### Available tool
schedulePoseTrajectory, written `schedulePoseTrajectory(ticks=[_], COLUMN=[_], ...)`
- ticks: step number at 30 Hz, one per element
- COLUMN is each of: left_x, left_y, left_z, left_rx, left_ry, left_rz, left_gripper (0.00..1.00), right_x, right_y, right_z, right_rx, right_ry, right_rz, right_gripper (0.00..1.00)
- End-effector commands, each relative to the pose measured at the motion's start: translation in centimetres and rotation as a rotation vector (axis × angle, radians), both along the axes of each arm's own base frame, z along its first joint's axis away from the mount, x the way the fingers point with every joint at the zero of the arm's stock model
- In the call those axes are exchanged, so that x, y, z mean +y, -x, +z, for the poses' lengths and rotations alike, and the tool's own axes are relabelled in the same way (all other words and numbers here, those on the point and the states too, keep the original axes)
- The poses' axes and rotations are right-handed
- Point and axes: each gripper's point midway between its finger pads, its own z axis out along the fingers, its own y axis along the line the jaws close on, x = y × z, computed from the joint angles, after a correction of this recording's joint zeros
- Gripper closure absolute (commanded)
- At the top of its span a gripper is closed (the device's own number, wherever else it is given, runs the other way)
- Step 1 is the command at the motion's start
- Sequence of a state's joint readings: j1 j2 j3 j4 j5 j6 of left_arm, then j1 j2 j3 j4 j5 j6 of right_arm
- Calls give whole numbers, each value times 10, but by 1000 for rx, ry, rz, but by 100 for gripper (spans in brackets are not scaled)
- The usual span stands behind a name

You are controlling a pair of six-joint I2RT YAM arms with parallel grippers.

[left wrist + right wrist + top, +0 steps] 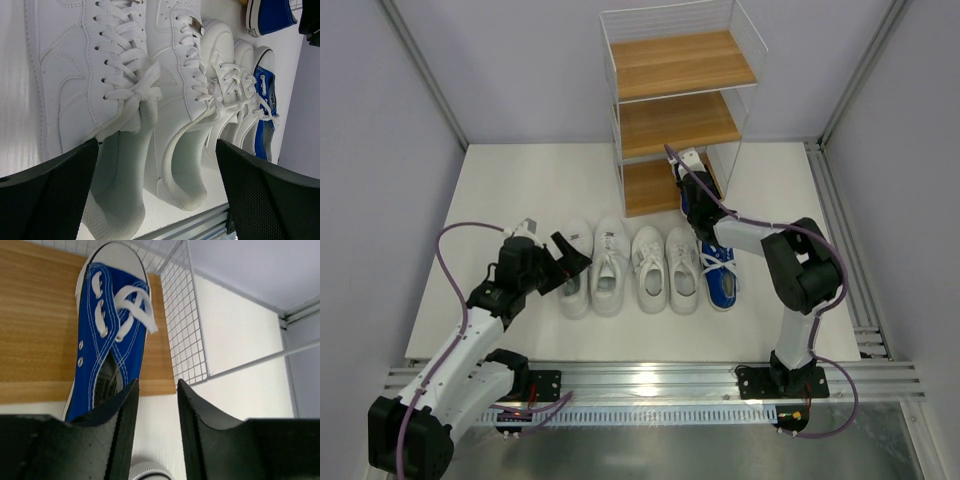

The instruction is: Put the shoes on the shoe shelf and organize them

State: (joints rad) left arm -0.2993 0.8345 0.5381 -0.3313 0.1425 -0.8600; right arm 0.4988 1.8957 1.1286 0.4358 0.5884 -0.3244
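Note:
Several white shoes (610, 265) lie side by side on the table, toes away from the arms, with one blue shoe (720, 275) at the right end of the row. A second blue shoe (107, 330) lies on the bottom board of the shoe shelf (650, 190), toe inward, by the wire side. My right gripper (156, 390) hangs at its heel, open a little, bare table and the toe of another shoe showing between the fingers. My left gripper (157, 145) is wide open over the heels of the two leftmost white shoes (75, 75), touching neither.
The shelf's upper two boards (680, 65) hold nothing. A metal rail (650, 380) runs along the table's near edge. Grey walls close in both sides, and a wire mesh panel (187, 325) bounds the shelf's right side.

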Motion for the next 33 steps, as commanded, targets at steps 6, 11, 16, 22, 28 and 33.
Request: schedulePoseTrajectory(ticks=[6,11,16,22,28,33], left_x=[5,8,6,6,5,6], left_y=[0,1,1,2,3,4], left_z=[-5,-8,-9,-10,-12,-11], left_rx=[-1,0,3,6,8,9], left_ry=[-20,-29,-21,-19,-15,-17], left_rz=[19,27,24,20,21,20], left_gripper=[0,0,0,0,0,0], right_x=[37,54,42,21,16,19], right_y=[24,42,49,53,49,39], right_z=[12,24,8,-16,-22,-27], right_rx=[123,127,136,155,147,160], right_ry=[-264,-419,-518,-523,-508,-481], right_rz=[245,313,189,19,-23,-28], right_gripper=[53,51,49,41,49,62])
